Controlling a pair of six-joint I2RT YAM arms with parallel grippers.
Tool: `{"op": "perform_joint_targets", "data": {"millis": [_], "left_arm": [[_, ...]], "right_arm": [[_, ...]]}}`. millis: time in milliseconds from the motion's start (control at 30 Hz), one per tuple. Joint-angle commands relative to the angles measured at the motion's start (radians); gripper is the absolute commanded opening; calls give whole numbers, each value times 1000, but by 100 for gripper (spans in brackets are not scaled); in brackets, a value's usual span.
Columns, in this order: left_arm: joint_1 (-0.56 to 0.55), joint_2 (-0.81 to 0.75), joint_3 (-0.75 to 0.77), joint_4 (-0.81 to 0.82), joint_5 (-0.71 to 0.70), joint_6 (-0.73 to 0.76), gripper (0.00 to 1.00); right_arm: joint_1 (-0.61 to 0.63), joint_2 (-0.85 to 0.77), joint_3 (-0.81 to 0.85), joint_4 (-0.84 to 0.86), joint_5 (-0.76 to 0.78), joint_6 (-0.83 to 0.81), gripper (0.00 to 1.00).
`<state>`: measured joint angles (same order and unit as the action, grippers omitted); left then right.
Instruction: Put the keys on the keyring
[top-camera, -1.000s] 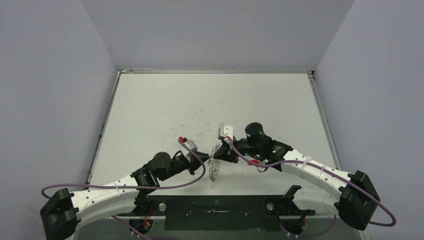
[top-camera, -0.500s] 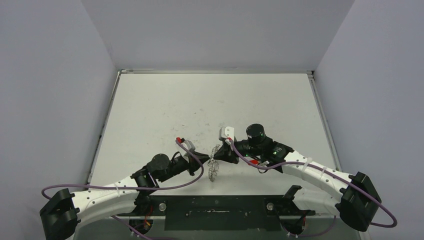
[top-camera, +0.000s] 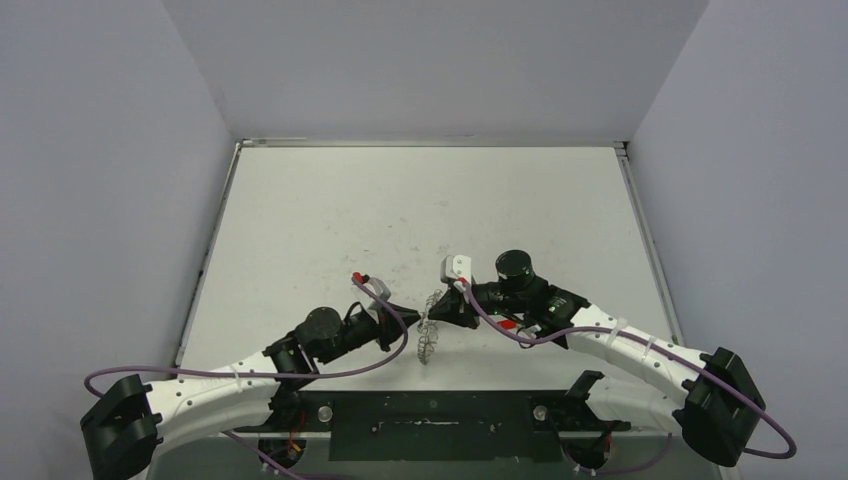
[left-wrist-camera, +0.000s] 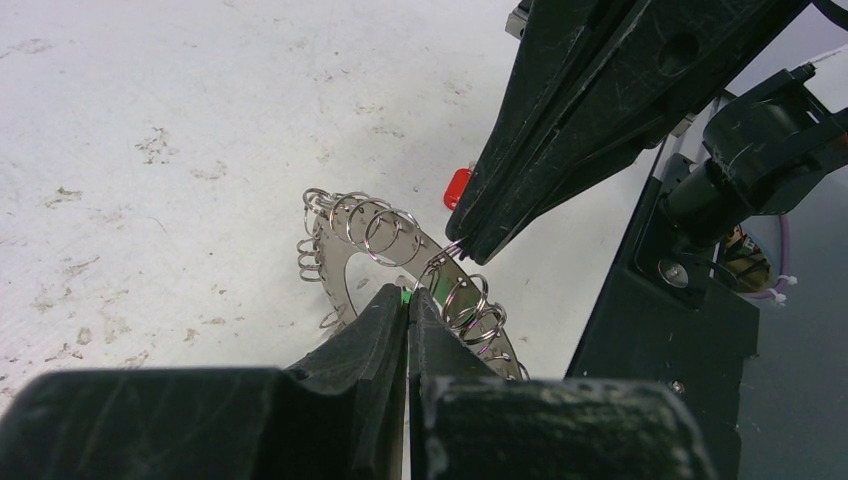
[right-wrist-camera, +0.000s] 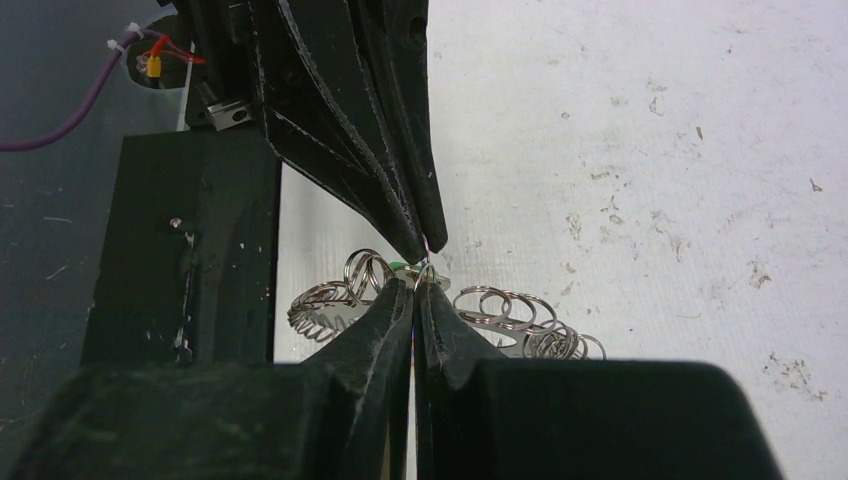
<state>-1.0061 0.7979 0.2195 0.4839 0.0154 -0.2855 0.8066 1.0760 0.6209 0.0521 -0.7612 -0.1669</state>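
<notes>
1. Near the front middle of the table (top-camera: 400, 200), the left arm (top-camera: 220, 385) and right arm (top-camera: 620, 345) reach low and inward, fingertips nearly meeting. Since a second ago the right elbow has slid slightly outward, while the left has barely moved.
2. The keyring (top-camera: 428, 338) stands on edge between them, about where it was.
3. The right gripper (top-camera: 437, 312) is closed, pinching a wire loop on the keyring's rim.
4. The left gripper (top-camera: 408, 320) is closed too, with a sliver of the green-tagged key (left-wrist-camera: 403, 292) at its tips against the rim.
5. A red tag (left-wrist-camera: 457, 187) shows just beside the right fingers.
</notes>
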Motion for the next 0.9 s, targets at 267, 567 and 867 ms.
{"op": "perform_joint_targets", "data": {"millis": [267, 567, 867], "left_arm": [[15, 13, -2, -93, -16, 45, 0], [15, -3, 45, -174, 48, 214, 0], [14, 39, 99, -188, 90, 326, 0]], "right_arm": [[6, -53, 1, 146, -128, -2, 0], [8, -54, 7, 118, -174, -28, 0], [11, -57, 12, 107, -179, -39, 0]]}}
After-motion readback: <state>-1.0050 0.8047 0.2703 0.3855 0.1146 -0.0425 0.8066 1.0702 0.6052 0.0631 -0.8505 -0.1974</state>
